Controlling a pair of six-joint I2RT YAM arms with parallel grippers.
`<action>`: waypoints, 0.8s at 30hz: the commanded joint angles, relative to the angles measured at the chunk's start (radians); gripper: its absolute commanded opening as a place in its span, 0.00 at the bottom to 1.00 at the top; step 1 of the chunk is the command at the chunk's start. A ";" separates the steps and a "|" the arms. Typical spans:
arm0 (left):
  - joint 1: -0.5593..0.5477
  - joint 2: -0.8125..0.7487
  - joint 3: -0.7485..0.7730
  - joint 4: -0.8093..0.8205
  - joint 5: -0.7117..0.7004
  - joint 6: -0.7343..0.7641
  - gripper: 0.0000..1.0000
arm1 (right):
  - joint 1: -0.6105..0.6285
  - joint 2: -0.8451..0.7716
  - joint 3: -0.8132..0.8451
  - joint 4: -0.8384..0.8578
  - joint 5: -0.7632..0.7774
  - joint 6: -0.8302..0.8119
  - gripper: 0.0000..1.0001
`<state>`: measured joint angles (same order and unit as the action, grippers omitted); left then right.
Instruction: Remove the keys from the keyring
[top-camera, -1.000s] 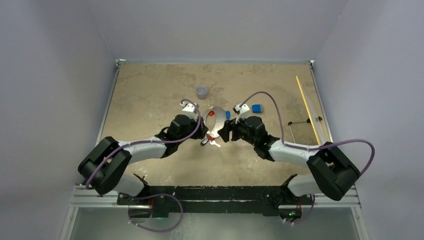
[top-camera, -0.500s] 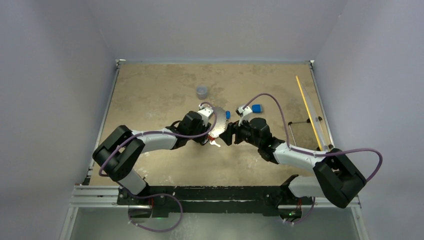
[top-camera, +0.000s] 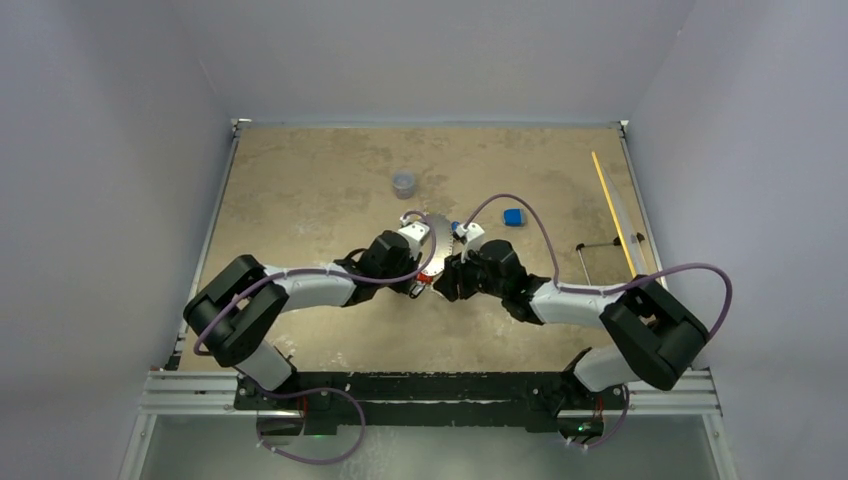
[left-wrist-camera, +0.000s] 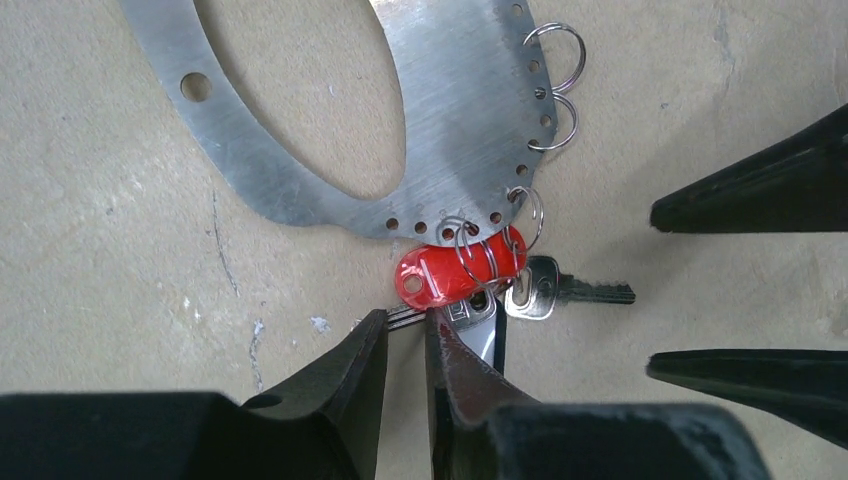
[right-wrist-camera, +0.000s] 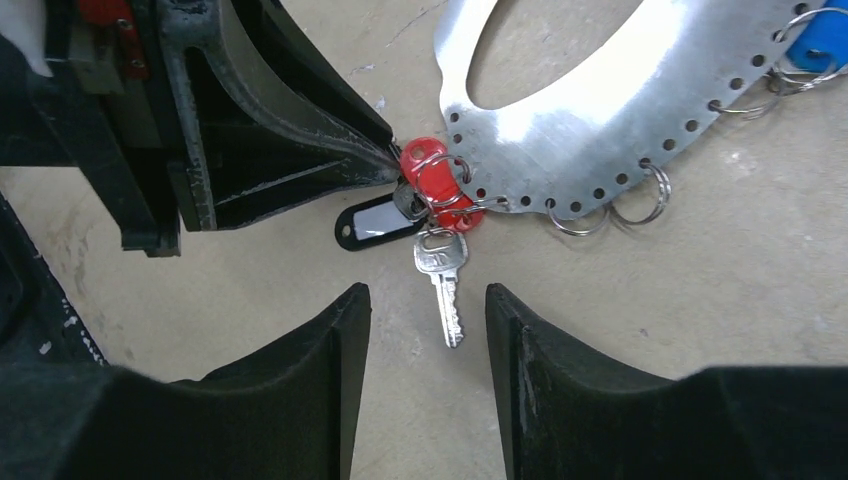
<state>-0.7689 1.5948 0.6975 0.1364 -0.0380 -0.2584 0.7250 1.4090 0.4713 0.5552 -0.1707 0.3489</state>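
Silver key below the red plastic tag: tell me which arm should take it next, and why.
Right. The right gripper, jaws open, lines up on the bare silver key, blade pointing at it. The left gripper, nearly closed, sits at the red plastic tag and black tag.

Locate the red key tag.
In the left wrist view, the red tag lies at the keyring's lower edge, just beyond the left claw's tips.

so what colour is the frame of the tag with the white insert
The tag has a black frame, clearest in the right wrist view.
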 joint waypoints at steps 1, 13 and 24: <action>-0.023 -0.021 -0.069 -0.094 -0.036 -0.115 0.17 | 0.034 0.038 0.070 -0.028 0.032 -0.007 0.45; -0.025 -0.112 -0.137 -0.132 -0.042 -0.234 0.11 | 0.039 0.130 0.126 -0.027 -0.097 0.068 0.19; -0.025 -0.126 -0.138 -0.159 -0.020 -0.273 0.10 | -0.014 0.210 0.114 -0.024 -0.115 0.125 0.19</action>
<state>-0.7879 1.4670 0.5861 0.0704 -0.0864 -0.4965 0.7494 1.6276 0.5758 0.5304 -0.2642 0.4545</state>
